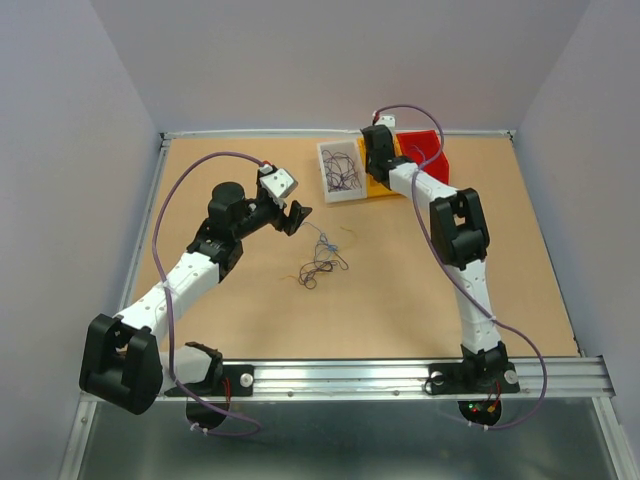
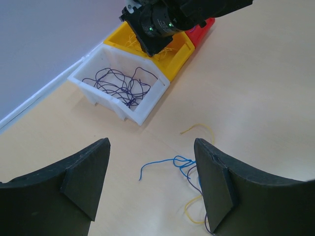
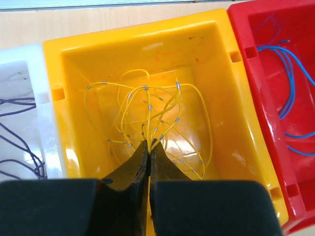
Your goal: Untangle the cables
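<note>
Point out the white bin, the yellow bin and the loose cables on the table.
white bin [image 2: 106, 103], left wrist view, near wall
yellow bin [image 3: 147, 54], right wrist view, far wall
loose cables [image 1: 320, 268], top view, middle of clump

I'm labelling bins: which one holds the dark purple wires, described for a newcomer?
On the table, near its far edge, a white bin, a yellow bin and a red bin stand in a row. The white bin is leftmost and alone holds dark purple wires.

1. Tan table [image 1: 500, 290];
2. at its far middle stand a white bin [image 1: 343, 197], yellow bin [image 2: 173, 66] and red bin [image 1: 440, 165], touching side by side;
3. at centre, loose cables [image 1: 322, 268], blue, yellow and dark, lie tangled.
</note>
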